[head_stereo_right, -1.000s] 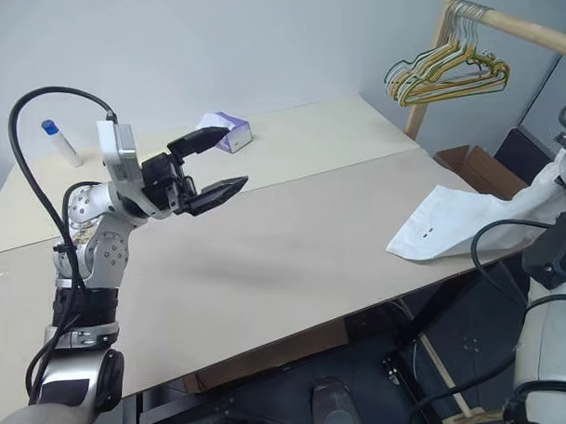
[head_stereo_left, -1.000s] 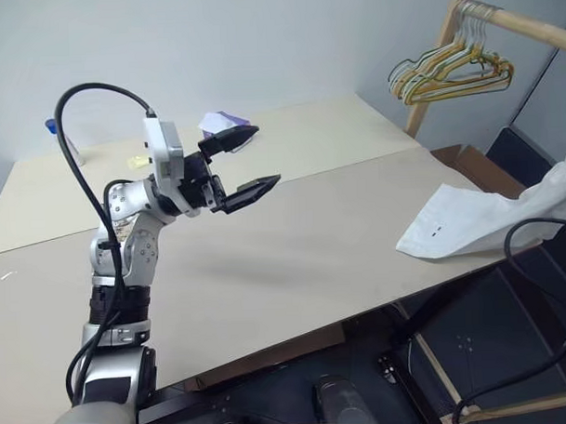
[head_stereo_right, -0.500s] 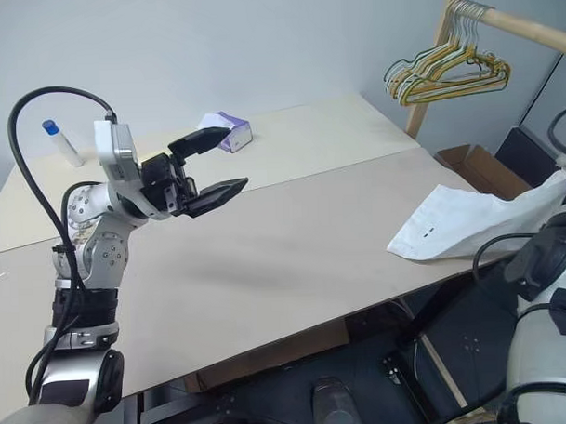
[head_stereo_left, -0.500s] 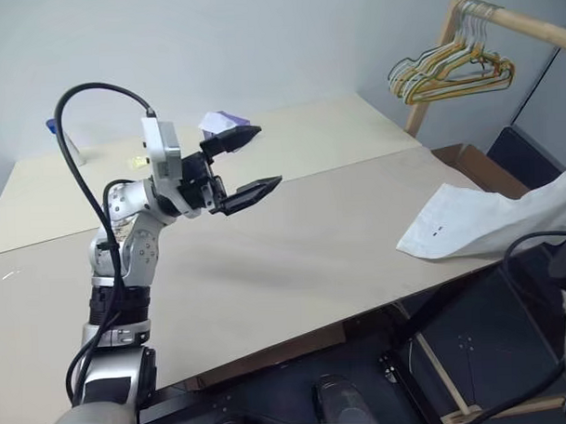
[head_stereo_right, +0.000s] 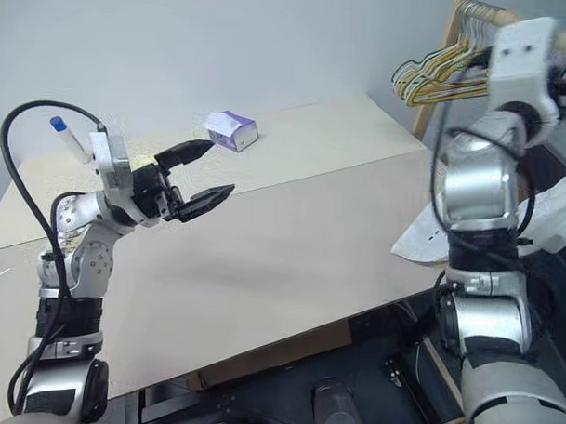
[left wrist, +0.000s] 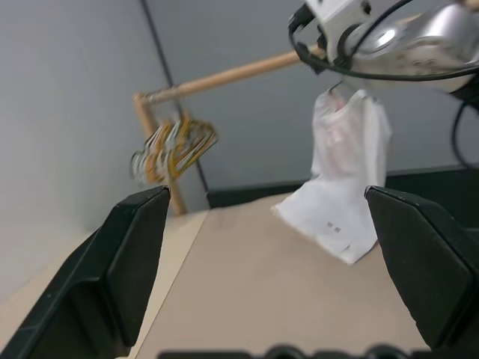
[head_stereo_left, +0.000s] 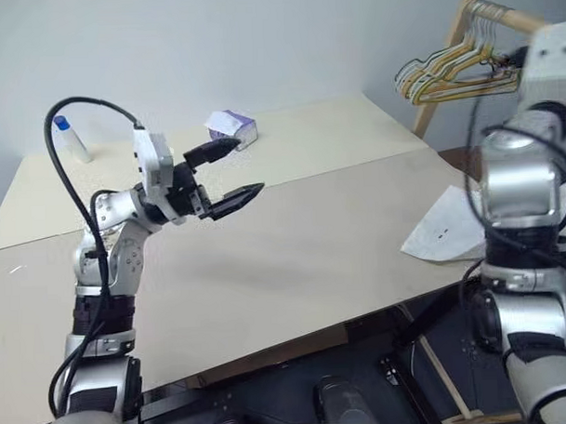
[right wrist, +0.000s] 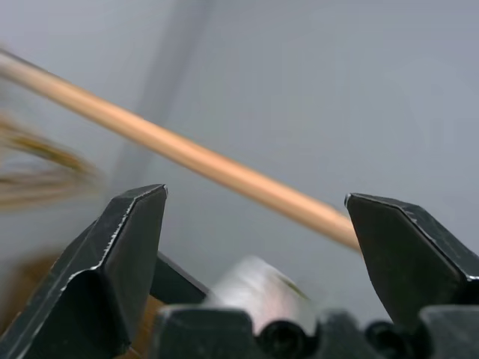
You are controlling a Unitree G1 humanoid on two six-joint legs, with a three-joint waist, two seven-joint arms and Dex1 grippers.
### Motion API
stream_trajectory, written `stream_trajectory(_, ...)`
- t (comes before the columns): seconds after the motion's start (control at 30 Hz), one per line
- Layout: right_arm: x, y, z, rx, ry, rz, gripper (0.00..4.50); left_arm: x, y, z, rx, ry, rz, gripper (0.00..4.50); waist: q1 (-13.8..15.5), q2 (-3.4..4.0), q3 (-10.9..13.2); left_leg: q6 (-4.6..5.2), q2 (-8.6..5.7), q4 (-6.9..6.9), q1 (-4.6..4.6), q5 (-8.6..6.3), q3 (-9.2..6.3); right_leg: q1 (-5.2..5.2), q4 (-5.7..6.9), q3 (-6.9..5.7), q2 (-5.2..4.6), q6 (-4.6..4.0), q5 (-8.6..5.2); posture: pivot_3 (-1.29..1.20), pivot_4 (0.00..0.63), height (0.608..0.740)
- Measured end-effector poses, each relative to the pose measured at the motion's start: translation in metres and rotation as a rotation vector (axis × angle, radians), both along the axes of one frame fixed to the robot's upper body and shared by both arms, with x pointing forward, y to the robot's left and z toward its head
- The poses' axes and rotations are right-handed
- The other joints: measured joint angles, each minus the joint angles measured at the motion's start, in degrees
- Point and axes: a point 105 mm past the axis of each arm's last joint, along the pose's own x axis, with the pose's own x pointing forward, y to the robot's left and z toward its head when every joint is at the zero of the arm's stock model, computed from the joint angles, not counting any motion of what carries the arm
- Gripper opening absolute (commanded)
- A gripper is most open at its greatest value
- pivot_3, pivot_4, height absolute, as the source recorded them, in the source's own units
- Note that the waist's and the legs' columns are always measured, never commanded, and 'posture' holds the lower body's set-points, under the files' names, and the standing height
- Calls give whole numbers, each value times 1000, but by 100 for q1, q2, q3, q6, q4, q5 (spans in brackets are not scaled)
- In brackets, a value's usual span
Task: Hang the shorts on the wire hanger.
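The white shorts [head_stereo_left: 433, 233] lie with one end on the table's right corner. In the left wrist view the rest of the shorts [left wrist: 346, 142] hangs upward beside my right arm. I can make out wire hangers on the wooden rack. My right arm [head_stereo_left: 516, 181] is raised in front of the shorts. My right gripper [right wrist: 254, 198] is open with nothing between its fingers and points at the wooden rail [right wrist: 187, 153]. My left gripper [head_stereo_left: 249, 165] hovers open and empty above the table's left half, far from the shorts.
A bunch of yellow and green hangers [head_stereo_left: 450, 71] hangs on the wooden rack [head_stereo_left: 499, 14] at the back right. A white-purple tissue box [head_stereo_left: 232, 128] and a blue-capped bottle [head_stereo_left: 73, 140] stand at the back of the beige table [head_stereo_left: 294, 258].
My right arm has swung up from the lower right into view, in front of the shorts, and its gripper now stands open. The left gripper drifted slightly left and down; the camera view shifted too.
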Motion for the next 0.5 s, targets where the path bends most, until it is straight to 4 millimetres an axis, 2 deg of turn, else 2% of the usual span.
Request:
stream_trajectory(0.07,7,31,1,-49,22,224,4447,-1,11,-7,16,25,55,4500,26,-1,1,8,-1,-2,2,-5,3,0,-3,-3,0,0,1,-155,0,740)
stream_trajectory(0.17,15,67,-3,-127,111,452,4447,-8,26,-21,48,67,122,4500,77,-15,0,17,1,-2,3,-10,3,2,-6,-25,1,-9,6,-113,0,740)
stream_trajectory(0.23,21,92,-19,-162,207,615,4447,-16,32,-34,62,96,154,4500,131,-18,0,18,1,-3,2,-11,3,1,-5,-32,-1,-36,22,-83,0,740)
stream_trajectory(0.37,17,146,-70,-201,420,966,4447,-29,39,-47,69,136,220,4500,364,-28,4,42,4,-2,-3,-25,-4,-2,-4,-47,0,-49,28,-22,0,740)
stream_trajectory(0.43,9,164,-88,-222,504,1100,4447,-34,41,-50,70,144,246,4500,522,-28,4,42,4,-3,-4,-26,-4,-2,-5,-53,0,-51,29,18,0,740)
stream_trajectory(0.5,5,172,-96,-227,559,1179,4447,-38,44,-53,69,164,274,4500,665,-28,4,43,4,-2,-4,-26,-3,-2,-6,-55,0,-53,29,54,0,740)
